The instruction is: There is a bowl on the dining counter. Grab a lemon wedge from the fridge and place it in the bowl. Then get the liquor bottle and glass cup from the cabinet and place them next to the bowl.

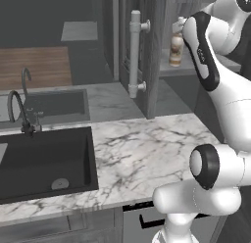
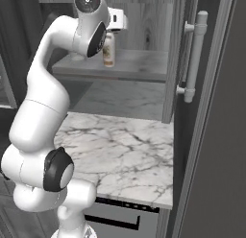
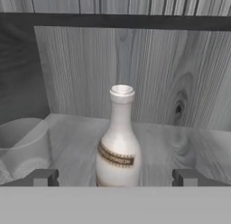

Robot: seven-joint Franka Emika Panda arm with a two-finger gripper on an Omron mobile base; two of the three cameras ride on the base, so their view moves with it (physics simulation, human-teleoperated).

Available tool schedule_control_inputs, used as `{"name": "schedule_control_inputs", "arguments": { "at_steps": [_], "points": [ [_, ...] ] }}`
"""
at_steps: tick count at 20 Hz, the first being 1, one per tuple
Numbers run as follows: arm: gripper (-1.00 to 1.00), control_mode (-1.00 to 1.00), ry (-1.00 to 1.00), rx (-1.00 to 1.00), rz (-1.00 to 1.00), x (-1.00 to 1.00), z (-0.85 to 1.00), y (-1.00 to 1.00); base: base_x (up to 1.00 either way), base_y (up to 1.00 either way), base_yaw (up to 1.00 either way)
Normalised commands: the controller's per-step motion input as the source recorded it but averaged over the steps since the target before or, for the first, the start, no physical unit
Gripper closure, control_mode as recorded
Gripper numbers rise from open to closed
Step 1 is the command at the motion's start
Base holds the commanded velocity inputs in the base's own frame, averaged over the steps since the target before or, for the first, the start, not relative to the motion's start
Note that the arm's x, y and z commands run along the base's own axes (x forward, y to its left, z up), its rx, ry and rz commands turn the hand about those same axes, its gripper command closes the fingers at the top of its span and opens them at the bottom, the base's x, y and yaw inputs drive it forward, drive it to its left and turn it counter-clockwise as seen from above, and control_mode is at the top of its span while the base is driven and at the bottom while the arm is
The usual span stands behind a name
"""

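The liquor bottle (image 3: 118,142) stands upright on the grey shelf (image 3: 180,142) of the open cabinet (image 3: 135,69), with a pale neck and a banded label. My gripper (image 3: 116,178) is open and faces it. The fingertips (image 3: 43,177) sit wide to either side of the bottle's base and touch nothing. The glass cup (image 3: 22,146), a clear tumbler, stands on the same shelf just left of the bottle. From the base, the bottle (image 1: 176,48) (image 2: 109,50) shows on the shelf behind my raised arm, with my hand (image 2: 116,21) just above it.
The cabinet door stands swung open with its pale bar handle (image 1: 135,53) (image 2: 194,57) close to my arm. Below lies a marble counter (image 1: 147,154) with a dark sink (image 1: 44,156) and a faucet (image 1: 19,112) on the left. A drawer front (image 2: 120,215) sits under the counter edge.
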Motion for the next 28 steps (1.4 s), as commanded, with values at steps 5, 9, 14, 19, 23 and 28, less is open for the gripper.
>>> {"name": "schedule_control_inputs", "arguments": {
  "at_steps": [5,9,14,19,23,28],
  "points": [
    [-1.00,-1.00,-0.02,-0.01,0.00,0.25,-0.08,0.00,0.00,0.00,0.00],
    [-1.00,-1.00,-0.02,0.00,0.00,0.26,-0.05,0.00,0.00,0.00,0.00],
    [-1.00,-1.00,0.00,0.00,0.00,0.22,-0.06,0.00,0.00,0.00,0.00],
    [-1.00,-1.00,0.00,0.00,0.00,0.20,-0.07,0.00,0.00,0.00,0.00],
    [-1.00,-1.00,0.00,0.00,0.00,0.24,-0.10,0.00,0.00,0.00,0.00],
    [1.00,-1.00,0.00,0.00,0.00,0.23,-0.10,0.02,0.00,0.00,0.00]
  ]
}}
